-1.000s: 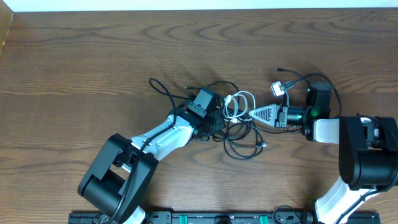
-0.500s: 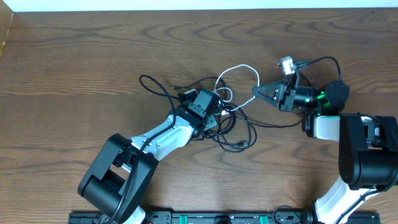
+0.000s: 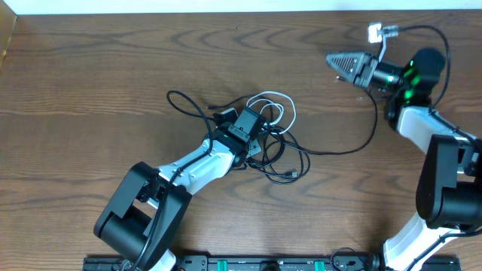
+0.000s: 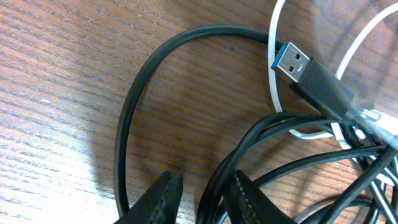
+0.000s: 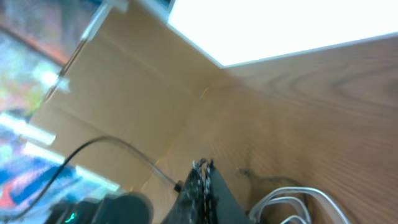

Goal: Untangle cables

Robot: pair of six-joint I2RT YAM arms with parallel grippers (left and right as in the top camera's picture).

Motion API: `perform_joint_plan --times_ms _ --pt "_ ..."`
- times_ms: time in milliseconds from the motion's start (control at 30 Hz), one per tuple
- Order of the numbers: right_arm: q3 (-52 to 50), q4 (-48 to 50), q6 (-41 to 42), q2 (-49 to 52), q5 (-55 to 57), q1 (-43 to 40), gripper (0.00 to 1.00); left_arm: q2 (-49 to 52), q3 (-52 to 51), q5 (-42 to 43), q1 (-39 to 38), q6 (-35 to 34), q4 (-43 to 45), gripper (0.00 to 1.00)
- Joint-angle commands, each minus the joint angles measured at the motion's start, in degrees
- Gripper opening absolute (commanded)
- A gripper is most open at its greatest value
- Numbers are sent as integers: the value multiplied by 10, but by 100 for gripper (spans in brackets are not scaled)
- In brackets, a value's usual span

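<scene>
The cables lie tangled at mid table: a white cable (image 3: 280, 102) in loops and black cables (image 3: 282, 158) coiled under and around it. My left gripper (image 3: 257, 141) rests on the tangle. In the left wrist view its jaws (image 4: 202, 196) are slightly open, with a black cable (image 4: 214, 193) between them against the right finger. A blue-tongued USB plug (image 4: 292, 62) lies across the white cable (image 4: 273, 68). My right gripper (image 3: 331, 59) is raised at the back right, jaws shut (image 5: 202, 165). One black cable (image 3: 354, 148) stretches from the tangle along the table beneath it.
A cardboard wall (image 3: 6, 38) stands at the table's left edge and also shows in the right wrist view (image 5: 124, 93). The right arm's own black cable with a white connector (image 3: 374, 31) arcs above it. A black rail (image 3: 241, 263) runs along the front edge.
My right gripper rose and moved away to the back and slightly right. The white cable it had lifted fell back into loops on the tangle. A black cable stayed lying on the table beneath it. The left gripper shifted a little and opened slightly.
</scene>
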Motion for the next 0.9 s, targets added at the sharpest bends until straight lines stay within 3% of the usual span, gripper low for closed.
perform_joint_plan --times_ms 0,67,200,367,533,700,867 --pt "40 -67 -126 -1 58 -6 1 7 -7 -10 2 1 -7 34" --pt "50 -111 -141 -1 66 -8 1 7 -7 -10 2 1 -7 39" --pt "50 -242 -145 0 89 -7 11 7 -7 -11 2 1 -6 52" --pt "50 -471 -187 0 148 11 38 7 -7 -11 2 1 -6 63" --pt "50 -636 -231 0 277 63 41 7 -7 -11 2 1 -2 65" --pt "43 -664 -234 0 342 123 52 7 -7 -11 2 1 -2 65" --pt "28 -687 -209 1 426 174 38 7 -7 -10 2 0 -2 65"
